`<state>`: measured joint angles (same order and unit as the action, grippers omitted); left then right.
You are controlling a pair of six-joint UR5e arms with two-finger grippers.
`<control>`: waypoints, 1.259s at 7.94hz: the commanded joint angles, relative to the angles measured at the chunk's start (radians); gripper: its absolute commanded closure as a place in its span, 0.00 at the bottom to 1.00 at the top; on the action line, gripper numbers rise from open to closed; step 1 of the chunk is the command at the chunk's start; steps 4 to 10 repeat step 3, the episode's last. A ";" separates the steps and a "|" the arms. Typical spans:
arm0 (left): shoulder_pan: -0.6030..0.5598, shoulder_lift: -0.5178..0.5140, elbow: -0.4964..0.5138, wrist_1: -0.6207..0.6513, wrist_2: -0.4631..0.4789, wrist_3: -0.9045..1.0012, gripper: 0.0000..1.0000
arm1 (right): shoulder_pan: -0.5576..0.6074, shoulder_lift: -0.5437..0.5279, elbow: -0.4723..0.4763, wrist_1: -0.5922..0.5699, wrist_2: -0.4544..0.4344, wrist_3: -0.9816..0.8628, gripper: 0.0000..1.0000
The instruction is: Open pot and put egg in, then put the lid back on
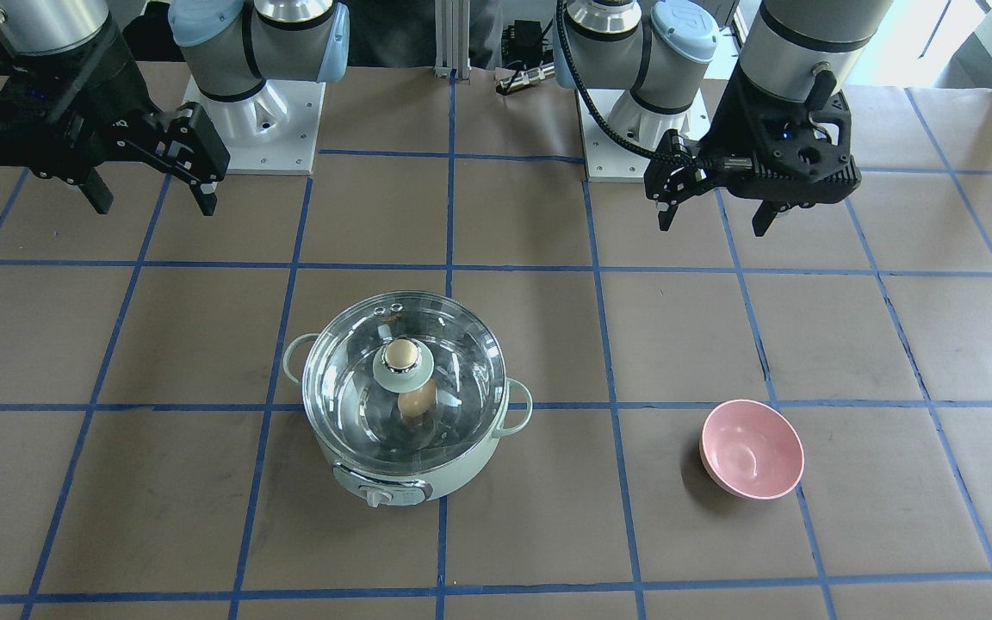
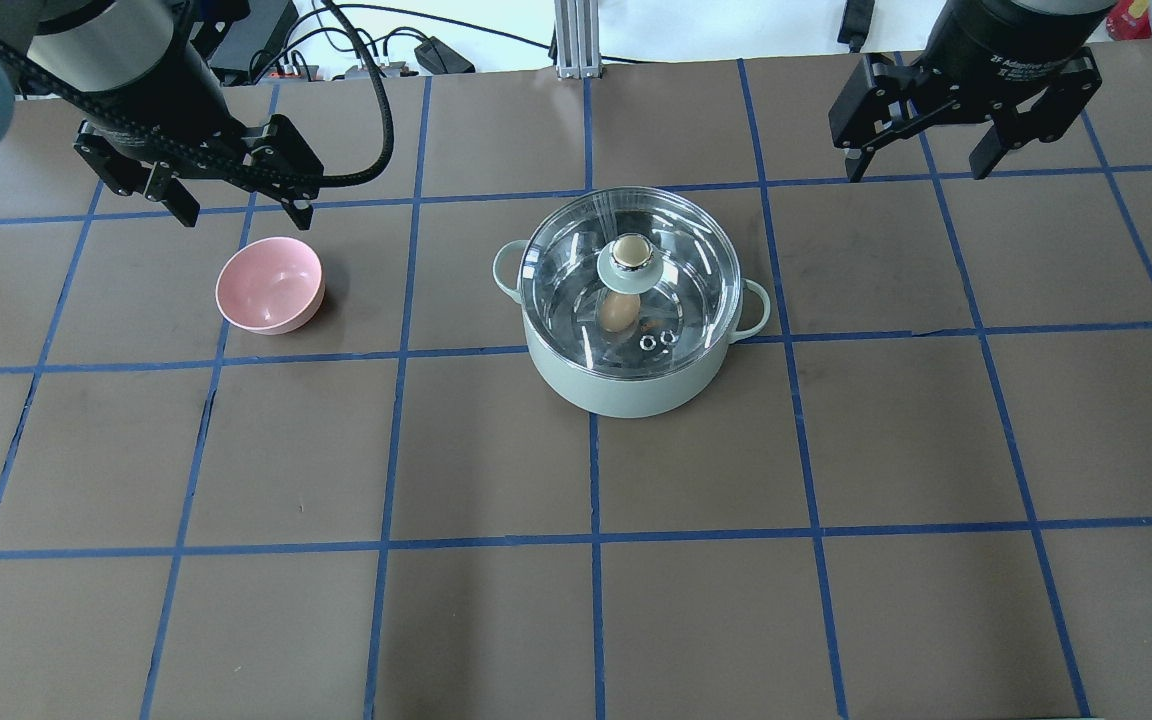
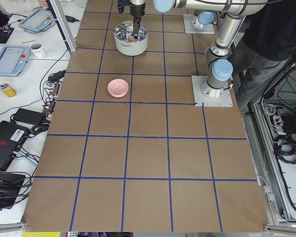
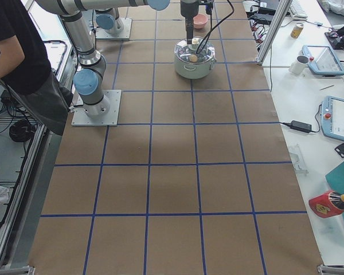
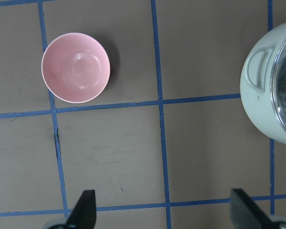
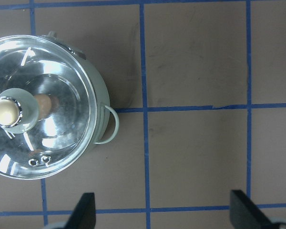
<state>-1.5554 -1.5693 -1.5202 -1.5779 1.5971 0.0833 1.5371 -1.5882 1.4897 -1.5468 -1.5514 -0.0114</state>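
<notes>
The mint-green pot (image 1: 410, 469) stands near the table's middle, also in the overhead view (image 2: 626, 392). The clear glass lid (image 1: 461, 362) with its tan ball knob (image 1: 402, 354) sits on the pot. The tan-brown egg (image 1: 416, 401) lies inside, seen through the glass in the overhead view (image 2: 617, 312) and the right wrist view (image 6: 44, 106). My left gripper (image 2: 242, 220) is open and empty, above the table behind the pink bowl. My right gripper (image 2: 916, 172) is open and empty, raised well to the pot's right and behind it.
A pink bowl (image 2: 270, 285) stands empty on the robot's left of the pot, also in the left wrist view (image 5: 75, 67). Brown paper with blue tape grid lines covers the table (image 2: 576, 600). The arm bases (image 1: 259, 112) stand at the table's robot side.
</notes>
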 commanded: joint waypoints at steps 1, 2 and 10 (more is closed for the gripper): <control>0.000 0.000 0.000 -0.001 0.001 0.001 0.00 | -0.003 0.004 0.003 0.008 0.037 -0.009 0.00; 0.000 0.000 -0.002 -0.001 0.001 0.003 0.00 | -0.003 0.007 0.003 0.004 0.036 -0.007 0.00; 0.000 0.000 -0.002 -0.001 0.001 0.003 0.00 | -0.003 0.008 0.006 0.008 0.034 -0.007 0.00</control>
